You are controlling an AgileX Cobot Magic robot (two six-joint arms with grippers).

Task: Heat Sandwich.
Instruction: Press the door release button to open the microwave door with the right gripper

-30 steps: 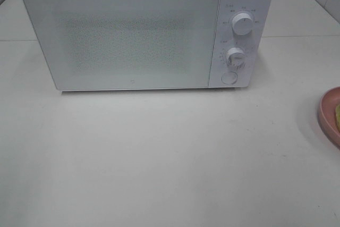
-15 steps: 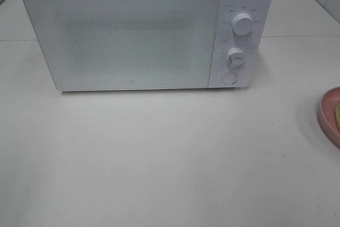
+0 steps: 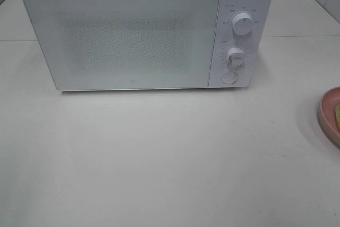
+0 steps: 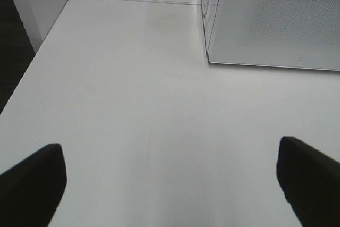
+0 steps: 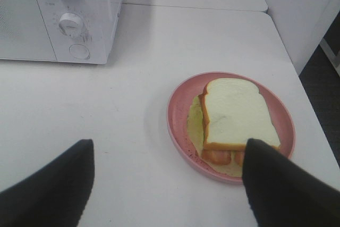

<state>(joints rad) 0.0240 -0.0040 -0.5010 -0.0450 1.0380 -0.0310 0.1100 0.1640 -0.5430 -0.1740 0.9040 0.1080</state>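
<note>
Sandwich [image 5: 239, 114] sitting on pink plate [image 5: 178, 104] at right of worktop [image 3: 159, 158], nearer than shut microwave [image 3: 133, 35]. Left end effector [image 4: 170, 155] and right end effector [image 5: 169, 150] gaping wide, gripping nothing.

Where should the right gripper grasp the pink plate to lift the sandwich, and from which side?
Probably pinch the plate by its raised rim on the side facing the microwave, approaching from that side: the sandwich sits off-centre, leaving that rim bare and crowding the opposite one.
</note>
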